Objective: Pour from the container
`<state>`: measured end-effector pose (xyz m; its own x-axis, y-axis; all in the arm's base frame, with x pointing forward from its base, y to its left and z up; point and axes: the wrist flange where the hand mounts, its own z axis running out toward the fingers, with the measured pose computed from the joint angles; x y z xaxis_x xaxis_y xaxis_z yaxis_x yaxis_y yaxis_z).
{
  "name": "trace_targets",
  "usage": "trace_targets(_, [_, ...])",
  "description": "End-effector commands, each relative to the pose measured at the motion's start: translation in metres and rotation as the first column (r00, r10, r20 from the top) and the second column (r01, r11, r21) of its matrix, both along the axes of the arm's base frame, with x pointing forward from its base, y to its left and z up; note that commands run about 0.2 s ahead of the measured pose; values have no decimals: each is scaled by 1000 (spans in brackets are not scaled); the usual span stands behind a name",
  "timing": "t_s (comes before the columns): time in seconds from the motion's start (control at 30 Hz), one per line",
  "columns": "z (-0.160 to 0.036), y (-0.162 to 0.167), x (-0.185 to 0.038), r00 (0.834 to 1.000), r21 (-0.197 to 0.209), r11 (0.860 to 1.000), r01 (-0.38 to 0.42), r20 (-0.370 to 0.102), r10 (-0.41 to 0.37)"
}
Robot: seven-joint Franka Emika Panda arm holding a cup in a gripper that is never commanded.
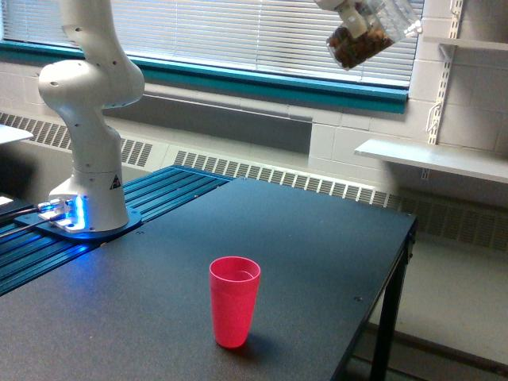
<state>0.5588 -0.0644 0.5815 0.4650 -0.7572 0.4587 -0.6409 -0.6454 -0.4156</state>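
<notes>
At the top right of the frame, a clear plastic cup loaded with brown granular material hangs tilted high above a dark table, its filled end dipping toward the lower left. The gripper that carries it is mostly cut off by the upper edge, so whether its jaws are clenched on the cup cannot be told from this view, though the cup has no other visible support.

Low in the centre of the frame, a red tumbler stands upright and open-mouthed on the table, well apart from the cup and far below it, placed where a stream of material could be caught. The cup is not over it: it sits well toward the exterior view's right, so nothing tipped out now would land inside.

The white base of the Franka arm rises at the left, bolted to a blue-lit mount. Window blinds and a wall shelf fill the background. No material is seen falling; the pour appears not yet begun.
</notes>
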Motion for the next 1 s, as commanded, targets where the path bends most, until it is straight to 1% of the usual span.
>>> trace_targets(0.03, [-1,-1,-13,997,23,997,77,-2,-77])
trace_targets(0.23, [-14,-7,-28,993,-4,994,113,-35,-113])
trace_targets(0.4, [-29,-14,-41,986,9,987,158,-55,-157])
trace_targets(0.5, [-38,-19,-50,979,28,981,193,-74,-191])
trace_targets(0.63, [-50,-27,-60,968,40,971,236,-99,-231])
trace_targets(0.7, [-55,-32,-65,961,53,964,262,-109,-255])
trace_targets(0.77, [-60,-36,-69,954,54,958,283,-122,-275])
trace_targets(0.87, [-67,-44,-76,938,79,941,328,-142,-315])
trace_targets(1.0, [-76,-54,-82,922,92,927,365,-175,-346])
